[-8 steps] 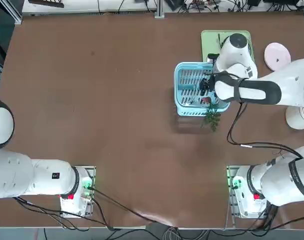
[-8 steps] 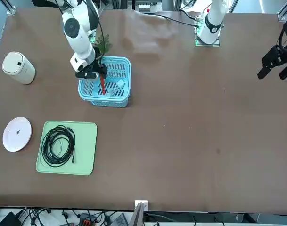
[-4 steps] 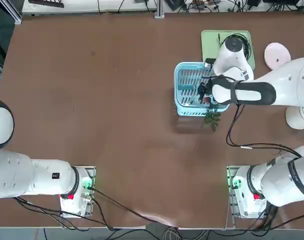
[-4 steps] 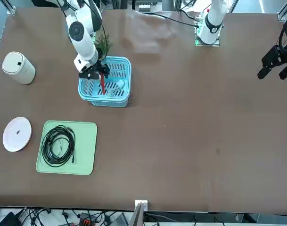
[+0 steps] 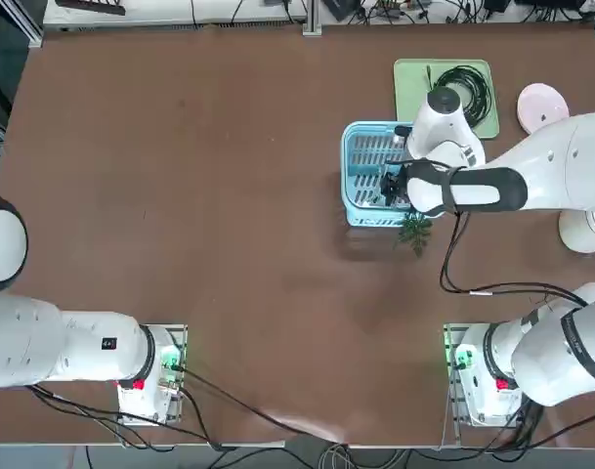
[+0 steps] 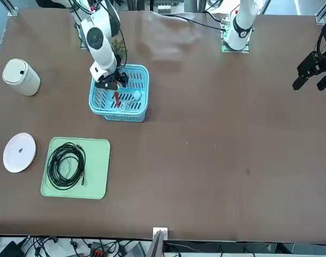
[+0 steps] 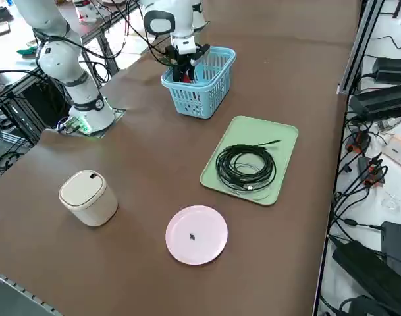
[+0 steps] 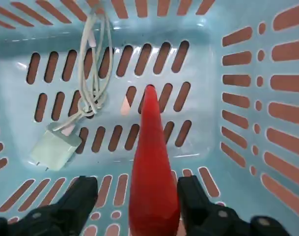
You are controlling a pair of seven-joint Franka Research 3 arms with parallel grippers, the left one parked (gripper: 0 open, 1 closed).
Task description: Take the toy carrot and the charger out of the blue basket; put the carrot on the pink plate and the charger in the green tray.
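We list one toy carrot, lying between the spread fingers of our right pincer, in the blue basket.

The right gripper is down inside the blue basket, its open fingers flanking the toy carrot; slotted walls hem us in on every side. The carrot's tuft juts past the near wall, so we'd have to skirt it there. Left of the carrot, the charger and its white cord take up floor. From the right, the right arm blocks our way overhead. Left of the basket, the wide brown table gives us room. Farther out, the black coil fills much of the green tray, leaving a bare strip at left.
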